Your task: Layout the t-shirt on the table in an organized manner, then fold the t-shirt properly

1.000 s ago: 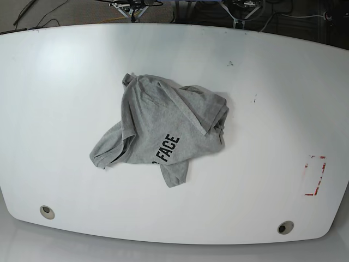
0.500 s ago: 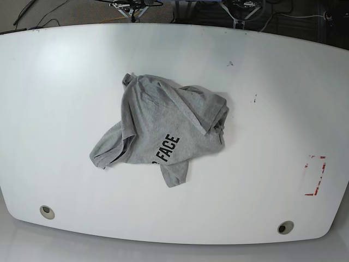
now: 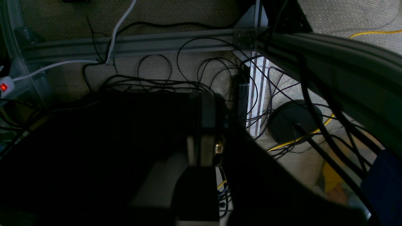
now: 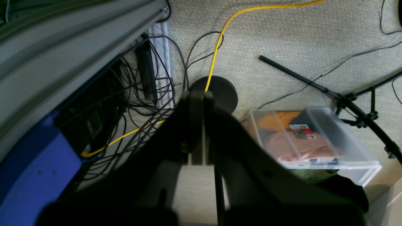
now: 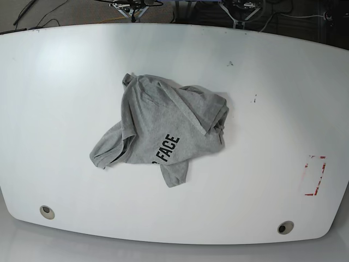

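The grey t-shirt (image 5: 163,128) lies crumpled in a heap near the middle of the white table (image 5: 65,98), its black "FACE" lettering facing up toward the front. Both grippers show at the top edge of the base view. In the left wrist view my left gripper (image 3: 205,103) is shut and empty, hanging over the floor and cables. My right gripper (image 4: 197,95) in the right wrist view is likewise shut on nothing, above carpet.
A red rectangular outline (image 5: 315,176) marks the table's right side, and round holes (image 5: 47,212) (image 5: 284,227) sit near the front edge. Below the table are cables (image 3: 163,81), a metal frame rail (image 3: 125,45), a clear plastic bin (image 4: 311,141) and a stand leg (image 4: 329,91).
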